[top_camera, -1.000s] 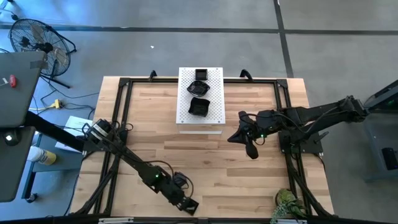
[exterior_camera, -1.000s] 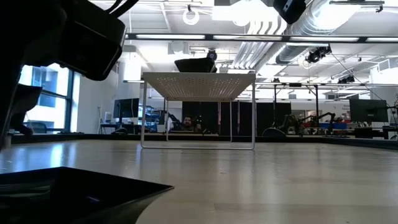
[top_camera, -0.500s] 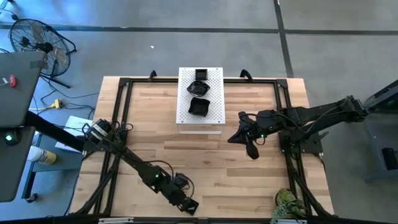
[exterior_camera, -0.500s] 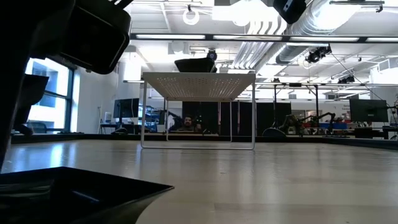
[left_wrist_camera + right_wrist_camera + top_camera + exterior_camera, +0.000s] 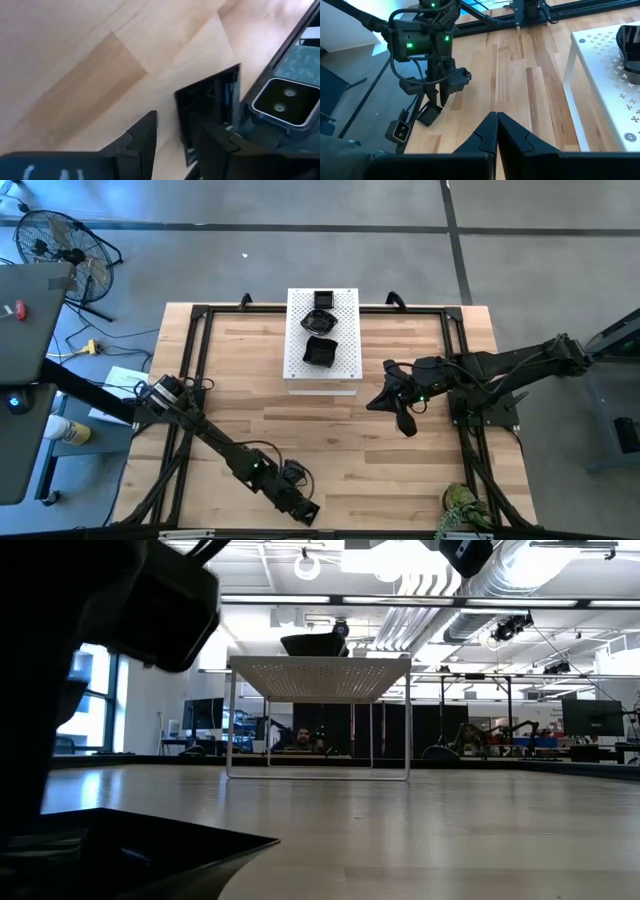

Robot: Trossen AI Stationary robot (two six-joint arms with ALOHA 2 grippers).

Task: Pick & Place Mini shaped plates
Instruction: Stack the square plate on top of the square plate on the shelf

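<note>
A square glossy black mini plate [image 5: 306, 511] lies flat on the wood by the table's near edge; it also shows in the left wrist view [image 5: 212, 107], the low view [image 5: 140, 850] and the right wrist view [image 5: 427, 114]. My left gripper [image 5: 172, 137] is open and points down over it, one finger over the plate's inside, the other outside its rim. Three more black plates [image 5: 320, 352] rest on the white perforated board [image 5: 345, 370] at the far middle. My right gripper [image 5: 496, 131] is shut and hovers right of centre [image 5: 400, 418]. My left gripper stands astride one rim of the square plate [image 5: 182, 125], coming from above. I cannot tell whether its fingers [image 5: 145, 135] touch that rim. The plate lies flat on the table.
Black frame rails [image 5: 195, 380] run along the table's edges. A small camera unit [image 5: 280, 100] sits just beyond the plate at the near edge. A plant [image 5: 460, 510] stands at the near right corner. A person [image 5: 295, 737] sits in the room behind the raised board.
My left gripper has shifted a little sideways over the square plate at the near edge; in the low view its dark body fills more of the picture. The plate and my right arm have kept still.
</note>
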